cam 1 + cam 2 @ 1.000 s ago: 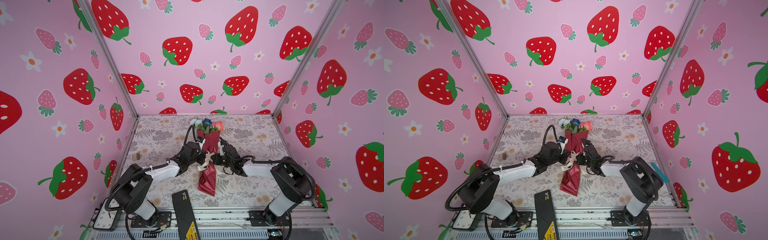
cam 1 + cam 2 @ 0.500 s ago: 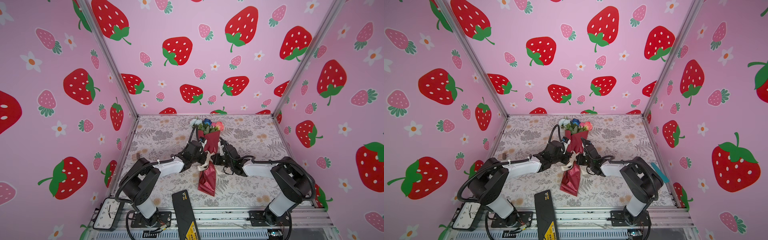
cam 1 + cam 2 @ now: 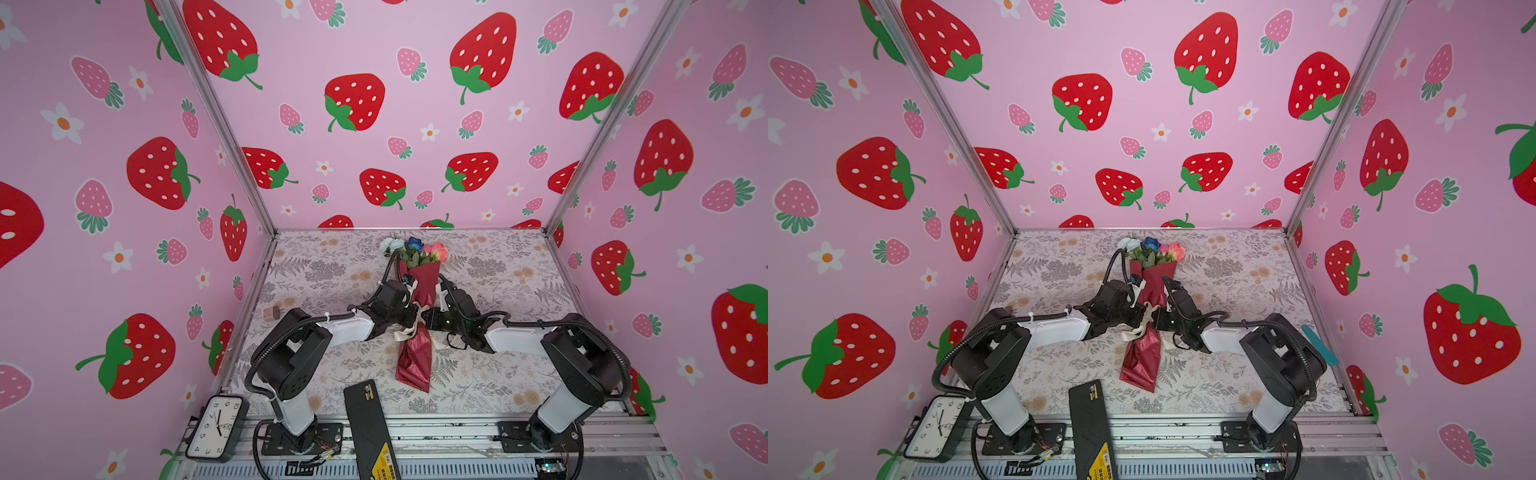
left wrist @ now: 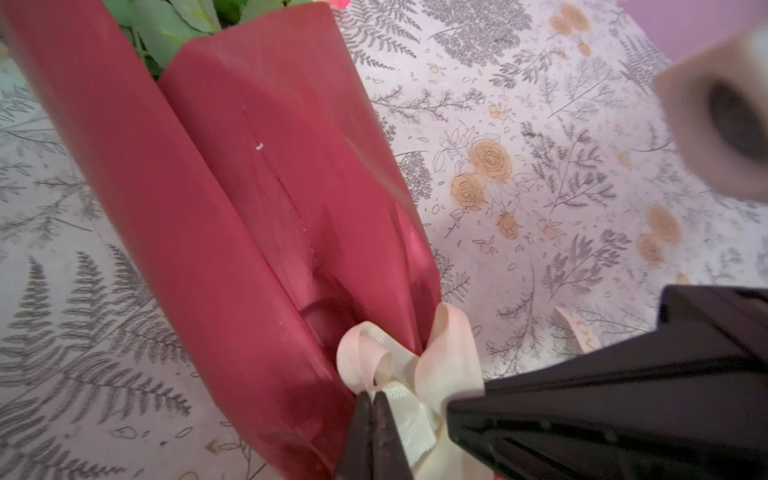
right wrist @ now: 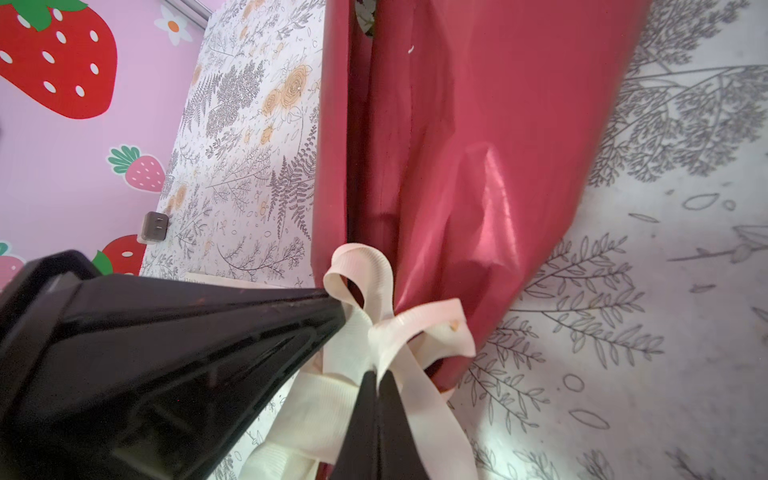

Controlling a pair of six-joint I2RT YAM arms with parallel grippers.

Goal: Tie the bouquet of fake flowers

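The bouquet (image 3: 417, 359) (image 3: 1140, 361) is laid flat on the patterned table (image 3: 498, 374), just beyond the black case (image 3: 370, 428) (image 3: 1090, 428) at the front rail. Its dark red wrapped foot is turned toward the case, and its pale, blue and pink blooms are turned away from it. A cream ribbon (image 3: 402, 332) (image 3: 1133, 332) is wound round the narrow waist of the wrap, farther from the case than the foot, and a loose loop is seen standing up from it in both wrist views (image 4: 449, 357) (image 5: 361, 270).

The left gripper (image 3: 415, 314) (image 3: 1142, 318) is brought to that waist from the left of the case. Its two fingers are pressed tight together, with a fold of ribbon pinched at the tips (image 4: 372, 395). The right gripper (image 3: 427, 318) (image 3: 1154, 321) is brought in from the right of the case to the same spot. Its fingers are likewise closed flat against each other, and a strand of ribbon is caught between them (image 5: 376, 374). The two tips are nearly met over the wrap.

A clock (image 3: 216, 428) (image 3: 934, 432) is propped at the front corner, to the left of the case.
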